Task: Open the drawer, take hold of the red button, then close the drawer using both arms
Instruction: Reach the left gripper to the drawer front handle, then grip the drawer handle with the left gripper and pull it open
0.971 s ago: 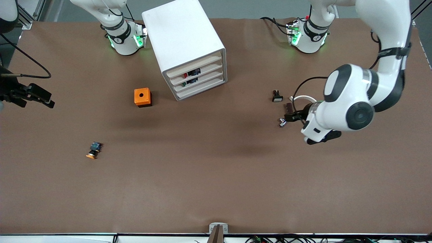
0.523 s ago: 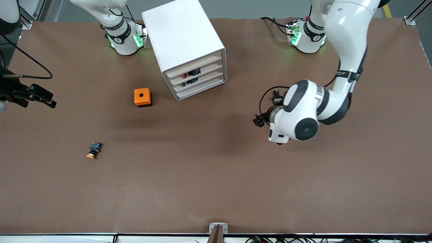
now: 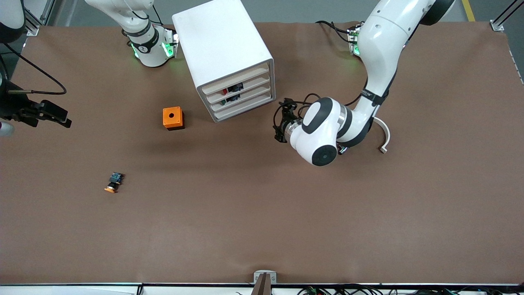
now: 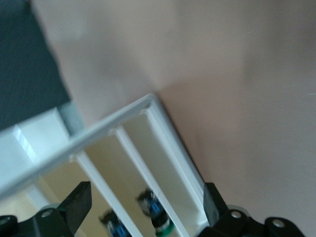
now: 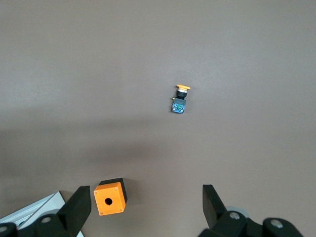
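Note:
The white cabinet (image 3: 223, 45) stands near the robots' bases. Its drawer (image 3: 249, 84), second from the top, is shut. The button's red cap (image 3: 224, 91) shows through the drawer's front. My left gripper (image 3: 281, 123) hangs open and empty close in front of the cabinet's drawers. In the left wrist view its gripper (image 4: 145, 210) frames the drawer fronts (image 4: 123, 143), and a green-capped button (image 4: 160, 222) shows in one drawer. My right gripper (image 3: 57, 116) is open and empty over the right arm's end of the table; in its own view the gripper (image 5: 145, 207) looks down on the orange box and an orange-capped button.
An orange box with a hole (image 3: 173, 118) (image 5: 109, 197) sits beside the cabinet toward the right arm's end. An orange-capped button (image 3: 113, 183) (image 5: 180, 98) lies nearer the front camera. A white curved part (image 3: 384, 138) lies toward the left arm's end.
My left arm has swung from the left arm's end of the table to the front of the cabinet. My right gripper has shifted slightly.

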`<state>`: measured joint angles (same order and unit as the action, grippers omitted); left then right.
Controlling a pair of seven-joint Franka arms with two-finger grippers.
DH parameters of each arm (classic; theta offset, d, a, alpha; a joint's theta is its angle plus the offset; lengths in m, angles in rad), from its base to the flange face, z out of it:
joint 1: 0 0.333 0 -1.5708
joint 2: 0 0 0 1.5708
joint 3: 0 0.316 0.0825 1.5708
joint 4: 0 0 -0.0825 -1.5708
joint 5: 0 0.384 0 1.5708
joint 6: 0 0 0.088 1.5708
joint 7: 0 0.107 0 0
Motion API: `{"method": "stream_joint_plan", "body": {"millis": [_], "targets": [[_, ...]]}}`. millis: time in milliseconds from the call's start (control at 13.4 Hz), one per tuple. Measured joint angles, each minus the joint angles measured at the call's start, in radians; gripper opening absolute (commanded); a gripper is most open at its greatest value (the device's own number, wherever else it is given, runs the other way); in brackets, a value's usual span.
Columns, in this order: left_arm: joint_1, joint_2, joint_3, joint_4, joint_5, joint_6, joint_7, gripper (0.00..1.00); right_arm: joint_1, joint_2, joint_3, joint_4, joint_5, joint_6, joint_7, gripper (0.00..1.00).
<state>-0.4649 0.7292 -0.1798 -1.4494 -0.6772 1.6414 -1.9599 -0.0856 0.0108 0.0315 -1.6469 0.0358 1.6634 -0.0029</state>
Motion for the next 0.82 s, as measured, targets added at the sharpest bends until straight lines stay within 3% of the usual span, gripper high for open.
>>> {"method": "stream_joint_plan", "body": {"millis": [299,448,822], "targets": [[-0.026,0.059,0.0,0.0,-0.128,-0.004,-0.174,0.89,0.003,0.0,0.0,-0.001,0.0,-0.005,0.0,1.0],[-0.036,0.062,-0.001,0.002,-0.164,-0.006,-0.273,0.75,0.003,0.0,0.0,-0.001,0.0,-0.005,0.0,1.0],[-0.104,0.066,-0.001,0.006,-0.226,-0.058,-0.38,0.66,0.003,0.0,0.0,-0.001,0.0,-0.007,0.0,1.0]]}}
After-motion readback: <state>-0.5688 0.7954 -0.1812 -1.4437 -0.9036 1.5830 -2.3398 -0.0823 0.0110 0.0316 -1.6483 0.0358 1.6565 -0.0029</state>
